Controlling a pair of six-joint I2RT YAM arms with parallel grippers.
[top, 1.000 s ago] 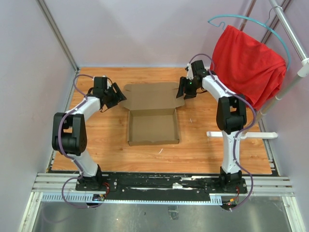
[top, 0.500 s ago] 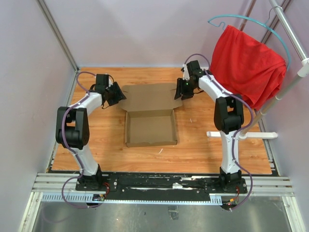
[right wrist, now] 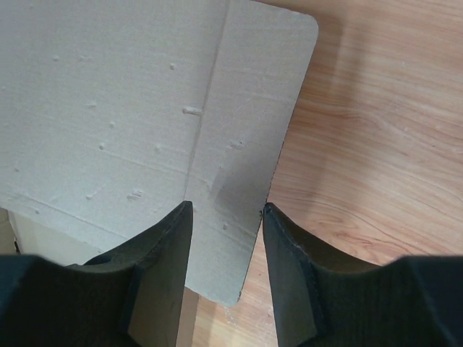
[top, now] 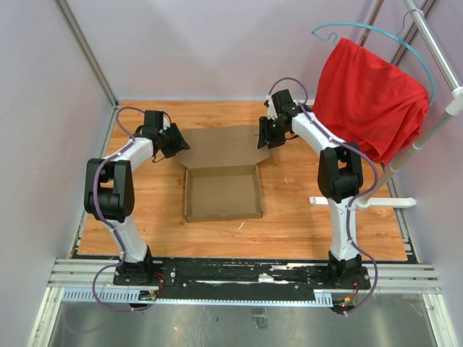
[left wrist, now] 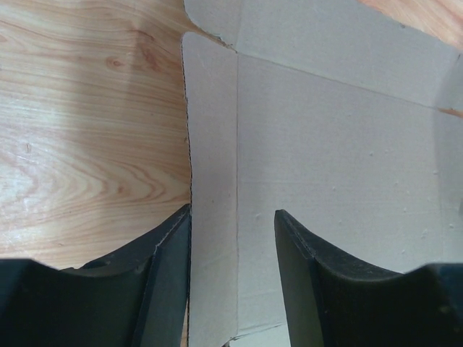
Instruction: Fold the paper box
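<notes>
The paper box [top: 223,192] is plain brown cardboard, a shallow open tray in mid-table with its lid panel [top: 221,144] lying open behind it. My left gripper [top: 173,142] is at the lid's left edge. In the left wrist view it [left wrist: 233,213] is open, and the lid's narrow side flap [left wrist: 212,181] lies between its fingers, its edge against the left finger [left wrist: 170,275]. My right gripper [top: 266,136] is at the lid's right edge. In the right wrist view it [right wrist: 227,206] is open astride the rounded right side flap [right wrist: 246,123], whose edge touches the right finger [right wrist: 289,275].
A red cloth [top: 370,94] hangs on a teal hanger from a white rack at the back right. The rack's white foot [top: 362,202] lies on the wooden table [top: 137,217] right of the right arm. Grey walls close in the left and back.
Both grippers have closed in on the lid's side edges; the right one moved left. The box has slid a little to the left and toward the near edge.
</notes>
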